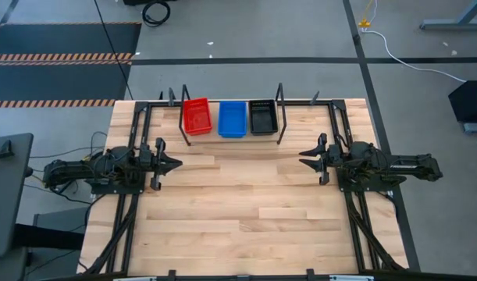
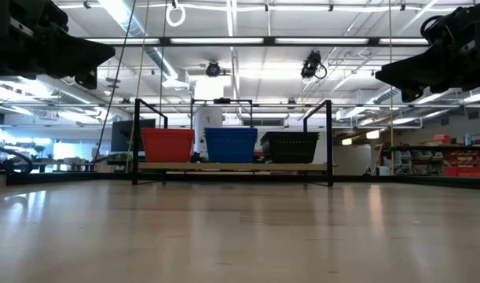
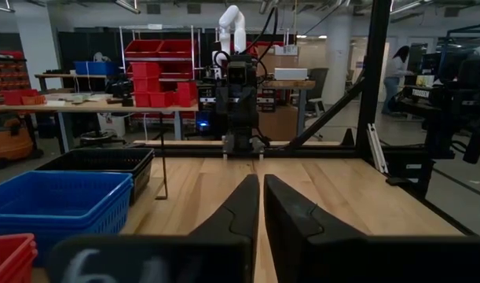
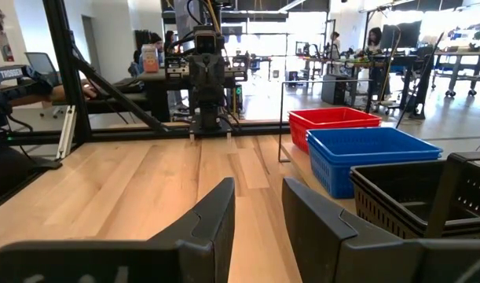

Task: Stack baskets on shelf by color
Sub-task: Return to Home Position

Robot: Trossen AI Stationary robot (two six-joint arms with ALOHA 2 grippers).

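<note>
Table (image 2: 240,236), near edge: plain wood planks running back to the shelf (image 2: 232,167) at the far edge, centre.

Left gripper (image 1: 174,164): at the table's left side, mid-depth, raised off the wood, pointing right across the table. Fingers drawn almost together with only a slit between them, nothing held. Well apart from the shelf.

Shelf, left to right: red baskets (image 1: 196,115), blue baskets (image 1: 232,119), black baskets (image 1: 263,117). Each colour forms one pile between the wire uprights, close to its neighbour but apart. All sit level on the board. The number per pile cannot be read, since nested rims merge. No basket is seen elsewhere on the table.

Right gripper (image 1: 305,161): mirror pose at the right side, mid-depth, raised, pointing left. Fingers parted a little, empty.

Judgement: one pile per colour fits the sorting rule, so the stacking looks complete. Both arms are pulled to the sides and facing each other, which reads as a parked pose that leaves the middle and the shelf front free. Remaining work, if any, is only settling into rest. Risk is low, as neither gripper is near the piles.
</note>
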